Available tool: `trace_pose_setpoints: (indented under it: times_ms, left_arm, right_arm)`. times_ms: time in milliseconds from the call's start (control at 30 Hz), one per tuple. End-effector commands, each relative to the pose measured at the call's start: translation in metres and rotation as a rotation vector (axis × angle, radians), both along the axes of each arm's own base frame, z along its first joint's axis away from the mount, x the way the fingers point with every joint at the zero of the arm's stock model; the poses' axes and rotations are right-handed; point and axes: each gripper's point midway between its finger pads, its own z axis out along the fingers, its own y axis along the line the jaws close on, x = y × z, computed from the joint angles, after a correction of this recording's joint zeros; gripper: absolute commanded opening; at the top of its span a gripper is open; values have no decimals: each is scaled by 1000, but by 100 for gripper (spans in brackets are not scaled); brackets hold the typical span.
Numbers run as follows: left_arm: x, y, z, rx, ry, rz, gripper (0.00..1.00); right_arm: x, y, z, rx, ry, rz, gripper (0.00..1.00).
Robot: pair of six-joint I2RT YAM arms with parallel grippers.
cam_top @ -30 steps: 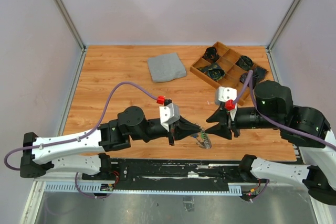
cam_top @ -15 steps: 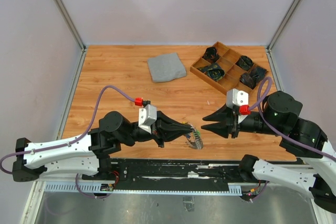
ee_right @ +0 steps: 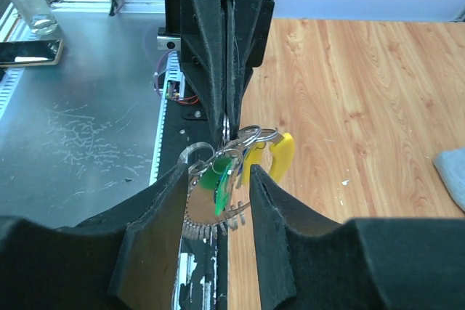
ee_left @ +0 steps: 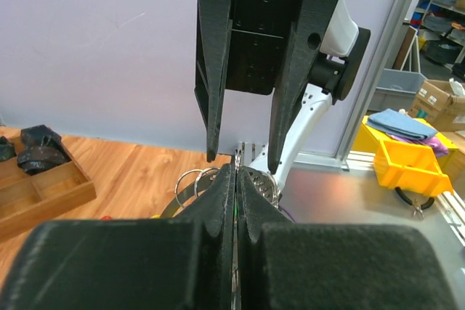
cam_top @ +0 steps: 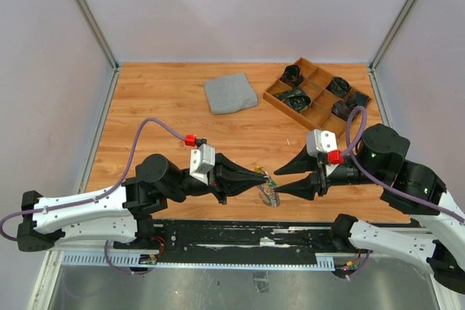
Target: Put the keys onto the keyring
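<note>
My left gripper [cam_top: 264, 176] hangs well above the wood table near its front edge. It is shut on a thin ring of the keyring [cam_top: 272, 194], a silvery jagged loop that dangles below its tips. In the right wrist view a green key [ee_right: 219, 181] and a yellow key [ee_right: 280, 155] hang in the bunch with the keyring [ee_right: 209, 227]. My right gripper [ee_right: 218, 179] faces the left one, open, one finger on each side of the bunch. I cannot tell whether it touches. In the left wrist view the left gripper [ee_left: 236, 170] shows shut, with small rings beside its tips.
A folded grey cloth [cam_top: 230, 94] lies at the back middle. A wooden compartment tray [cam_top: 273, 96] with dark items stands at the back right. The black base rail [cam_top: 247, 234] runs along the near edge, well below the grippers. Walls enclose the table on three sides.
The left arm drew back to the left with the keyring, then held still. The right gripper backed off to the right, then came back with its jaws on either side of the hanging bunch.
</note>
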Motion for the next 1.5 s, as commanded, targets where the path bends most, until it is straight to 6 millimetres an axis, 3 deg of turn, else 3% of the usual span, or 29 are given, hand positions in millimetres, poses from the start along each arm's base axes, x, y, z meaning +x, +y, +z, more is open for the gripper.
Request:
trace_pose_setpoints:
  times_ms: [0,133,300,467,633,800,1000,1233,1467]
  left_arm:
    - [2,5,23,-84,-10,12,1]
    - [2,2,24,-85,-13,7,1]
    - [6,1,24,-86,-7,26,1]
    - [9,4,23,-87,-4,46,1]
    - [7,2,22,-79,-6,35,0]
    - [6,0,22,-74,-5,29,0]
    - [10,-1,23,-75,1,47,1]
    - [19,0,23,-76,15,96,0]
    - [21,-4,22,-66,14,101,0]
  right_arm:
    - [-3,6,3,20,3,46,41]
    - [1,11,3,34,17,26,42]
    - [-3,14,16,108,26,48,42]
    - [-5,-4,23,111,-34,6,45]
    - [20,-33,16,60,-111,-204,46]
    - [40,-47,-11,-61,-113,-326,49]
    - [42,-37,-34,-147,-62,-297,57]
    - [28,-23,-23,-63,-15,-218,64]
    - [34,-10,-23,-4,46,-238,67]
